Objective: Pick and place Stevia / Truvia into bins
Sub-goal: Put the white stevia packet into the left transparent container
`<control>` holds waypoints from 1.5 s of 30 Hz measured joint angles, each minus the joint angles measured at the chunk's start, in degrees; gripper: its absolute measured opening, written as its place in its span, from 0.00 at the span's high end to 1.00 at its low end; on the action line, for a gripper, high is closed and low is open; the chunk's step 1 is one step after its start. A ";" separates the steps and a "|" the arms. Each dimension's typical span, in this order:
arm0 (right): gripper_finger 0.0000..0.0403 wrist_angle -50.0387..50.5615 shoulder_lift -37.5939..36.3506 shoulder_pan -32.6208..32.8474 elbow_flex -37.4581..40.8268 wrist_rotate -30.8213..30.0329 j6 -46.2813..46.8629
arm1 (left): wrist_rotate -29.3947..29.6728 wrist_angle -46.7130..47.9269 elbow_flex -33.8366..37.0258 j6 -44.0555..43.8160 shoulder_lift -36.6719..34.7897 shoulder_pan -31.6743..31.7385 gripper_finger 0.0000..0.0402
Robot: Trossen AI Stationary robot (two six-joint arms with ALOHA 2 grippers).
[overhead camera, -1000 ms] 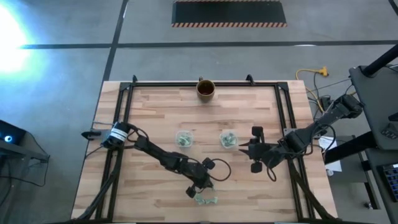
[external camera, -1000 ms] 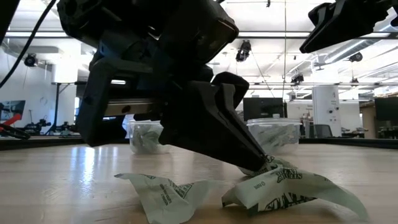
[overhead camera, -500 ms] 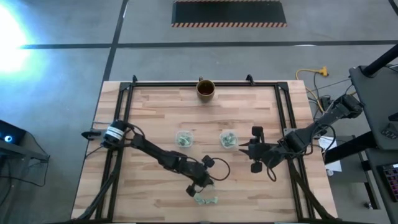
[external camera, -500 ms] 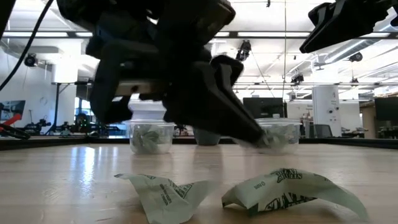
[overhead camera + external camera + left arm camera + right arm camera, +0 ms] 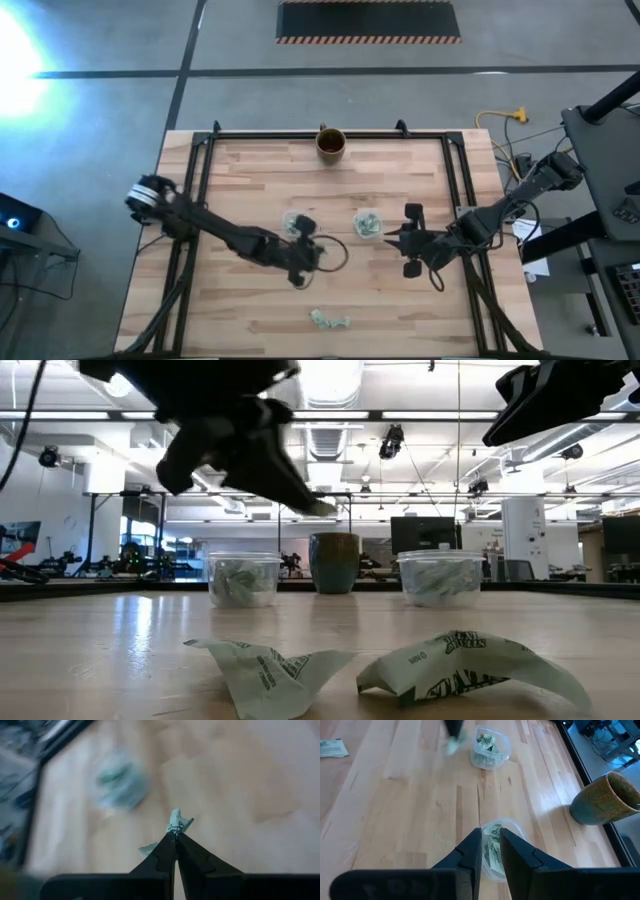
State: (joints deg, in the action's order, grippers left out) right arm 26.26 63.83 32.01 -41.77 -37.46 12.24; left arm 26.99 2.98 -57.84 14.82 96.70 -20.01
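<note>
My left gripper (image 5: 303,262) hangs above the table, just on the near side of the left clear cup (image 5: 295,222), shut on one small green-and-white packet (image 5: 176,821). Two more crumpled packets (image 5: 265,665) (image 5: 462,663) lie flat near the table's near edge (image 5: 330,320). Both cups (image 5: 243,580) (image 5: 440,577) stand upright with packets inside. My right gripper (image 5: 491,836) waits just to the right of the right cup (image 5: 496,851), its fingers a narrow gap apart and holding nothing. My left gripper pinches the packet between its two fingertips (image 5: 172,839). Only the packet's crumpled edge (image 5: 177,824) shows past the tips, with another bit beside one finger (image 5: 148,849). The packet is lifted clear of the table (image 5: 318,508).
A brown-gold mug (image 5: 331,143) stands at the far edge, behind and between the cups. Black frame rails (image 5: 200,180) run along the table's left and right sides. Bare wood lies left of the left cup and between the cups and the loose packets.
My left gripper has risen from the loose packets by the near edge and travelled toward the far edge and slightly left, up to the left cup, carrying one packet off with it. The two other packets have stayed where they lay. The right arm kept still.
</note>
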 joint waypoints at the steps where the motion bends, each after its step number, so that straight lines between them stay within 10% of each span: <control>1: 0.85 0.01 0.00 0.00 0.01 -0.01 0.02 | 1.93 1.01 1.05 -0.78 -1.73 0.02 1.00; 16: 0.86 -0.59 0.00 -0.02 0.23 -0.04 0.21 | 12.44 0.13 19.26 -10.40 -21.08 2.30 1.00; 45: 0.86 -1.57 0.00 -0.02 1.08 -0.12 -0.60 | 7.56 -9.40 20.43 -7.90 -13.35 7.43 1.00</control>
State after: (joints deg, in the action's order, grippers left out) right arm 24.69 63.83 31.99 -40.69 -37.58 11.64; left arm 34.54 -6.42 -37.41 6.92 83.35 -12.58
